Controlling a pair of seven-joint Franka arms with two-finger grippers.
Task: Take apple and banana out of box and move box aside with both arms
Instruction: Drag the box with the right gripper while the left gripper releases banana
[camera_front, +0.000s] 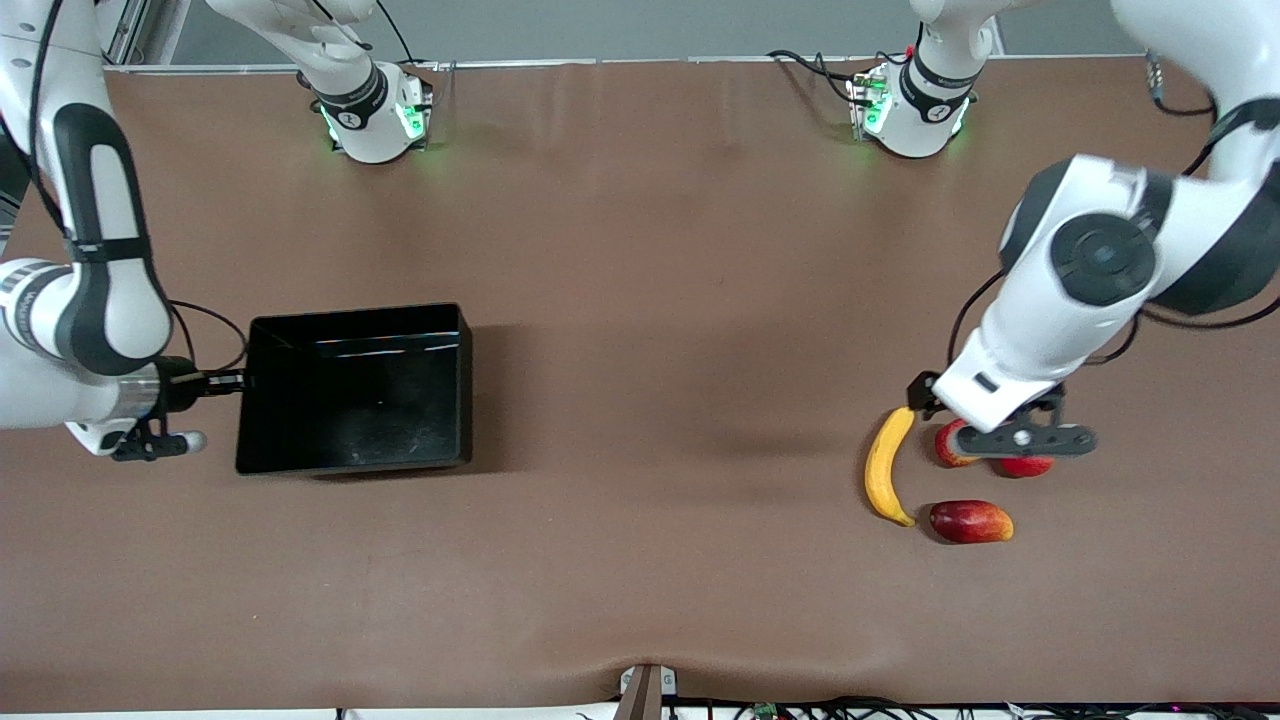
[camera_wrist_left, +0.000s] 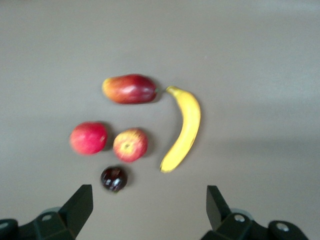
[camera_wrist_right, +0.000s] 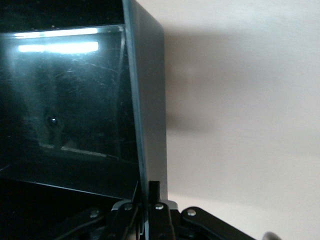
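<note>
The glossy black box hangs above the brown table at the right arm's end, and the right gripper is pinched onto its thin wall. The left gripper hangs wide open over the fruit cluster: curved yellow banana, streaky round apple, plain red fruit, oblong mango.

A wide table covered in brown cloth, slightly wrinkled, fills the room's middle. A grey floor strip runs along one edge; cables trail along the other.
</note>
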